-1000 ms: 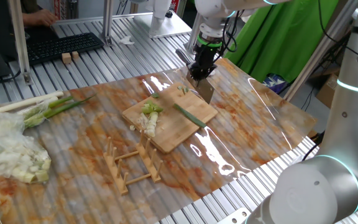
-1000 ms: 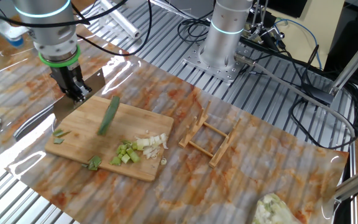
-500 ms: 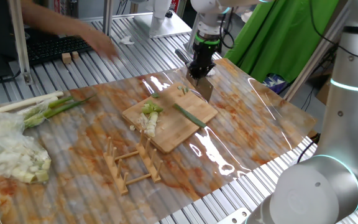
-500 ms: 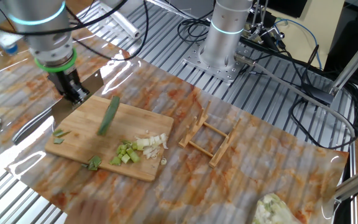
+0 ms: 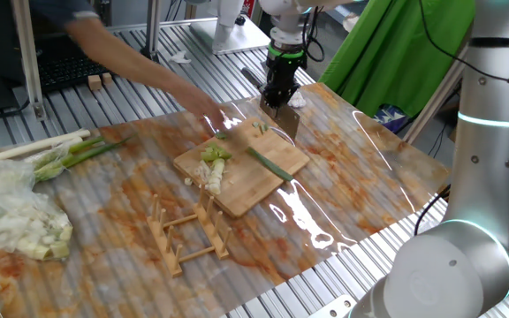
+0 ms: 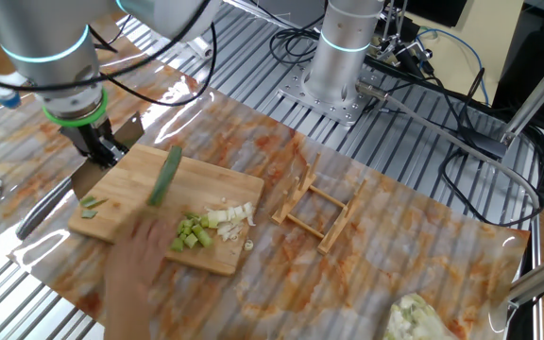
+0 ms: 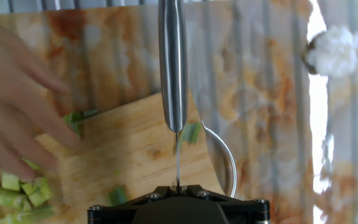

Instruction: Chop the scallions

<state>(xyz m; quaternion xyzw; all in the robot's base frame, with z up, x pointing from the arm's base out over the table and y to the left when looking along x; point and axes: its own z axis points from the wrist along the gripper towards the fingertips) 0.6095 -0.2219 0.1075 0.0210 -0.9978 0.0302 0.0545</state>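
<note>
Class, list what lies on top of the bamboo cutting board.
On the cutting board: a green scallion stalk and chopped bits. A blurred hand reaches over its edge.

My tool [image 7: 178,186] clamps the knife [image 7: 172,68] over the cutting board [image 7: 135,149]; a blurred hand [image 7: 11,106] reaches in left; chopped scallions [image 7: 17,190] near-left; white wad [image 7: 334,50] far right.

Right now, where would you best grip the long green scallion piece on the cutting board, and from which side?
Pinch the scallion piece at mid-length from straight above, fingers across its width. It lies flat and slender on the cutting board, apart from the chopped bits.
</note>
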